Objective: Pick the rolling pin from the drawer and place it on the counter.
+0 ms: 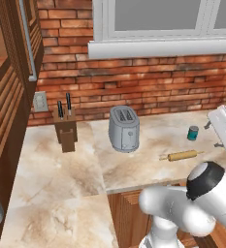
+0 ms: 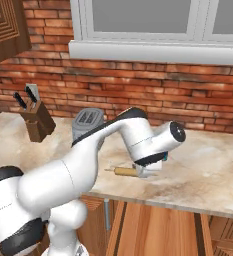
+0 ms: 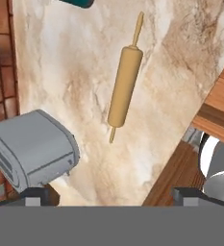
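Left base view: one rolling pin [image 1: 181,155] lies flat on the counter [image 1: 61,169], near its front edge, to the right of one grey toaster [image 1: 124,129] and in front of one small teal can [image 1: 193,132], touching neither. One knife block [image 1: 66,129] with two dark-handled knives stands well to the left. The drawer [image 1: 129,213] shows below the counter edge, mostly hidden by the arm.

Right base view: the rolling pin [image 2: 124,171] rests on the counter [image 2: 208,175] just beside the wrist. The toaster [image 2: 86,123] stands behind the arm; the knife block [image 2: 37,122] sits far left.

Hand view: the tool [image 3: 113,194] looks down from above the rolling pin [image 3: 125,86]; its tips stand wide apart at the bottom edge and hold nothing. The toaster [image 3: 31,153] is at lower left, the can [image 3: 77,3] at the top edge.

Task state: the pin appears placed, free of the tool.

Doing this step well: lift the tool straight up and away, so no fingertip nudges the round pin into rolling toward the counter edge.
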